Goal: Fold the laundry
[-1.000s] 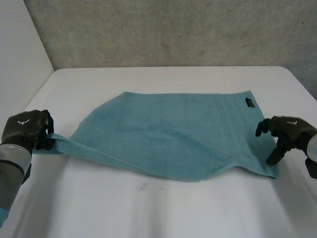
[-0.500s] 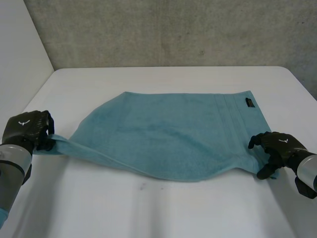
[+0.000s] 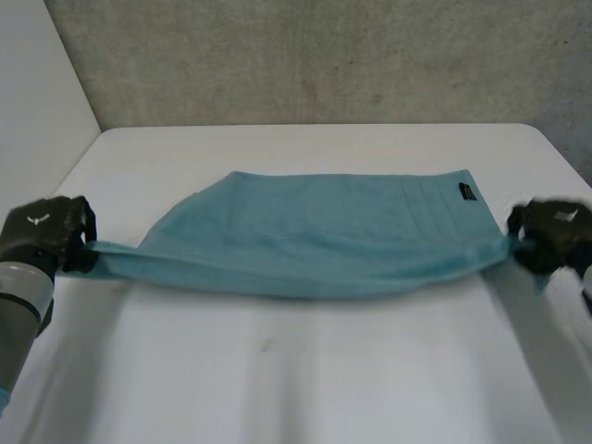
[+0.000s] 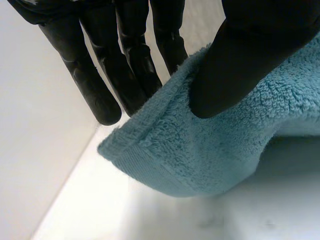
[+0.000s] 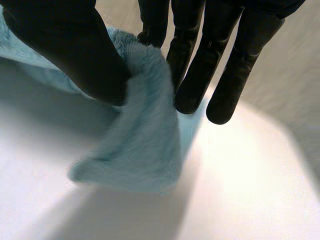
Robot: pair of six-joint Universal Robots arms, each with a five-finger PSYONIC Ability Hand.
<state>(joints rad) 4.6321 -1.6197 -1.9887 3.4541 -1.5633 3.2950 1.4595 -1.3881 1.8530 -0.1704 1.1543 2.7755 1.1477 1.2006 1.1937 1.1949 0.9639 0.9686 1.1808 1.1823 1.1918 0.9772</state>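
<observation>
White desk, rounded far corners. One item on it: teal towel, spread across the middle, long side running left to right. Its far part lies flat on the desk. The near edge is raised off the surface, pulled taut between its two near corners. Black label by the towel's far right corner. Small dark smudge on the bare desk in front of the towel.

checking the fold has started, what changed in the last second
The right hand pinched the near right corner of the towel and lifted it, pulling the near edge taut. The left hand kept its corner; the far edge and label stayed on the table.
</observation>
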